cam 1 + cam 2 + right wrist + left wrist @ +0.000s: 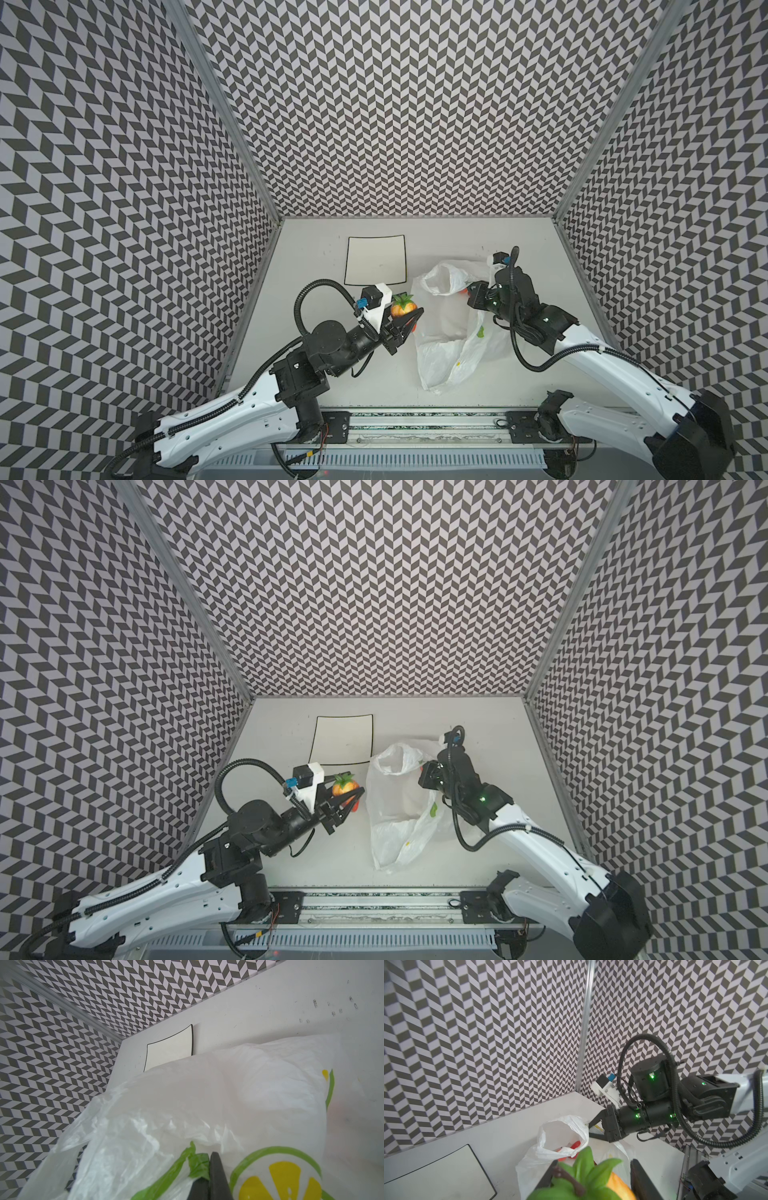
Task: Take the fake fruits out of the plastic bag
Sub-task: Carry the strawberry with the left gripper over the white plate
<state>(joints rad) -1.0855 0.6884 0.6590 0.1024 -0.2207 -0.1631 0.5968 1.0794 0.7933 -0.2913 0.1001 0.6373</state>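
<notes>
Plastic bag [187, 1095] bears a yellow-green citrus logo [278, 1178].

**Desk:** What kind of place is this?

**Photographer:** A robotics lab test cell. A white-and-black left arm [232, 411] and right arm [615, 365] are mounted on a metal rail [424, 436] at the front edge of a plain white table [386, 382].

**Desk:** What else marks it?

**Photographer:** Black-and-white chevron panels [395, 104] wall the table on three sides, joined by aluminium posts [224, 108]. A camera [376, 297] rides on a wrist. The left gripper [593, 1169] clamps a glossy fake fruit [583, 1188].
</notes>
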